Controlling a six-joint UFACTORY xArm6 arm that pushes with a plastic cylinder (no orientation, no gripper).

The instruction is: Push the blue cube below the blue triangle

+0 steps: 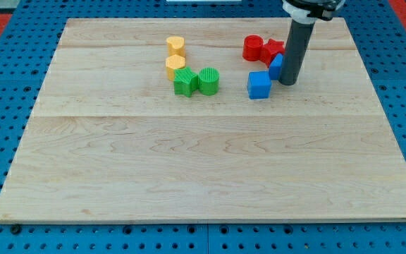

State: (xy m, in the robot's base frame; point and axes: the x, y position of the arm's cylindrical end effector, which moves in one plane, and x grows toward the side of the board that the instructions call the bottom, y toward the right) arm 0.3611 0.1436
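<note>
The blue cube (259,85) sits on the wooden board at the view's upper right of centre. The blue triangle (275,65) lies just up and right of it, partly hidden behind my rod. My tip (288,82) rests on the board right of the blue cube and against the lower right side of the blue triangle. A small gap shows between the tip and the cube.
Two red blocks (253,48) (273,49) lie just above the blue triangle. Two yellow blocks (176,46) (175,66) and two green blocks (185,82) (208,80) cluster left of centre near the top. The board's edges (27,127) meet a blue pegboard.
</note>
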